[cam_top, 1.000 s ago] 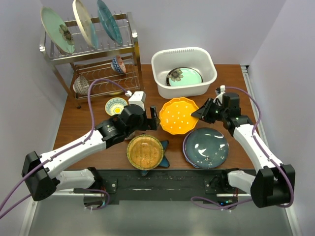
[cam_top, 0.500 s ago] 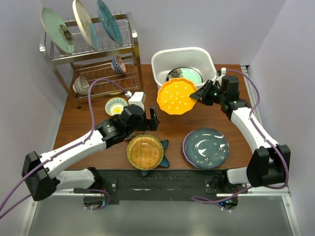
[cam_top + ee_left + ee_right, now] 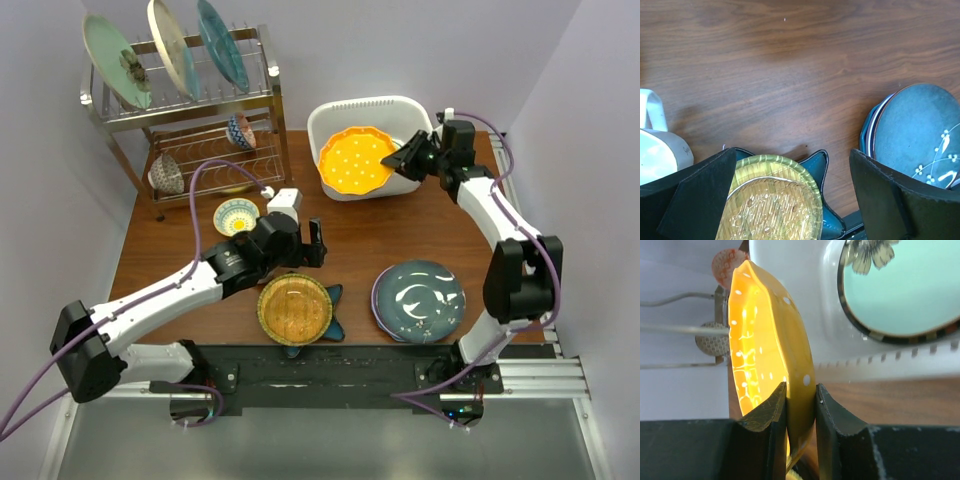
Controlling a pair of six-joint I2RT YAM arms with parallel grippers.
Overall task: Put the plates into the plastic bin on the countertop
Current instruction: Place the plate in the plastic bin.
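Though hidden overhead, mint plate lies binned

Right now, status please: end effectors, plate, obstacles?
Right end effector shut on orange plate, above plastic bin. Left end effector open, empty. Mint plate lies inside.

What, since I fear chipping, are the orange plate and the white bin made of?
Orange plate: probably glazed ceramic. It is glossy, with a thick scalloped rim and white dots; melamine can't be ruled out. Bin: white moulded plastic with a smooth satin finish, rounded corners and a rolled rim.
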